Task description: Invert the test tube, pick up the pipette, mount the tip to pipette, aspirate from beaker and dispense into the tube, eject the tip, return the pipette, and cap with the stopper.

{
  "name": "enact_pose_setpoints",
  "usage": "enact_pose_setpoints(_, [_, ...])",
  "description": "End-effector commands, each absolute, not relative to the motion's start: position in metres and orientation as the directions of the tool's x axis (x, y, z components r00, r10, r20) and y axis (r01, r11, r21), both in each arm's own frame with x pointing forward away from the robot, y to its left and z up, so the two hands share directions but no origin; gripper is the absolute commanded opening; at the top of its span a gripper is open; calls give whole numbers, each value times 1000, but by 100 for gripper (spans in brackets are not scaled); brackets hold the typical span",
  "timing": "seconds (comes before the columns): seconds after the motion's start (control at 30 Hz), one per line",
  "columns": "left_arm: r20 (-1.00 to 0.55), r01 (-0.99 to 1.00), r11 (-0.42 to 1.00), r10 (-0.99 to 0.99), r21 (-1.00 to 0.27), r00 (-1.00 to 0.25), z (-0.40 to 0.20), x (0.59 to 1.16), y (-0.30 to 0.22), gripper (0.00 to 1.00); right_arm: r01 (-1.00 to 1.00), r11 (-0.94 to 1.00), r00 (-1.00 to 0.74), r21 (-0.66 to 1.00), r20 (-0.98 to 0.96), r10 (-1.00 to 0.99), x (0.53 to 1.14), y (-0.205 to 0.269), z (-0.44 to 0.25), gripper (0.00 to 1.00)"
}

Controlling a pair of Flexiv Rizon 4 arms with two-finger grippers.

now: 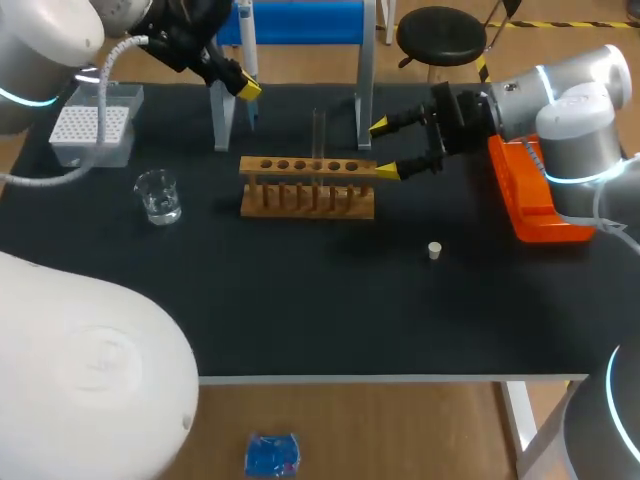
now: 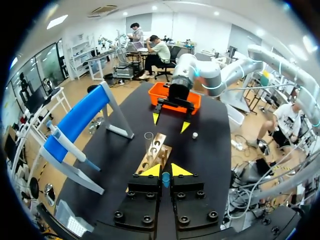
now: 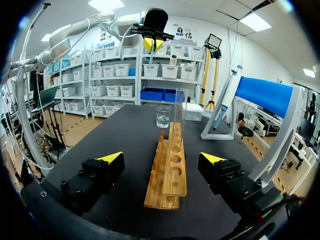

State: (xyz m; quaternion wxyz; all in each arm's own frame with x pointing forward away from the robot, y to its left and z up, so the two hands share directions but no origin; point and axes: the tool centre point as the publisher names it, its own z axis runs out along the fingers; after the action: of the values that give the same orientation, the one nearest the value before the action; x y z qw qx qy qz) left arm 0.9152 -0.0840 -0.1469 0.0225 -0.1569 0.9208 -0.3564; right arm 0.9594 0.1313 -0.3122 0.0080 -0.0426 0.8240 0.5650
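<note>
Right gripper [image 3: 161, 157] stands open astride the rack [image 3: 167, 175] end, probably lined up to take the tube [image 3: 179, 107]; left gripper [image 2: 165, 170] hangs clear, pinching a blue piece [image 2: 165, 180].

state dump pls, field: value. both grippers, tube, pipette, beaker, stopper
left gripper: fingers shut on small blue piece, possibly a tip
right gripper: open, at the end of the wooden rack
test tube: upright in the rack
pipette: hanging on blue stand
beaker: on table, left of rack
stopper: loose on table, not on the tube
</note>
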Motion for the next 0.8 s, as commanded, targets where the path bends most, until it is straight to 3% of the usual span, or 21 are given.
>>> enact_pose_setpoints(0.03, [94,-273,698,-284,-662,-954,-146,918,-83,0,-79,360,-996,930,-60,-65,960,130,-312,100])
enact_pose_setpoints(0.47, [94,-273,698,-284,-662,-954,-146,918,-83,0,-79,360,-996,930,-60,-65,960,130,-312,100])
enact_pose_setpoints(0.8, [114,-214,741,-184,-637,-976,-147,918,-116,0,-79,360,-996,930,-60,-65,960,130,-312,100])
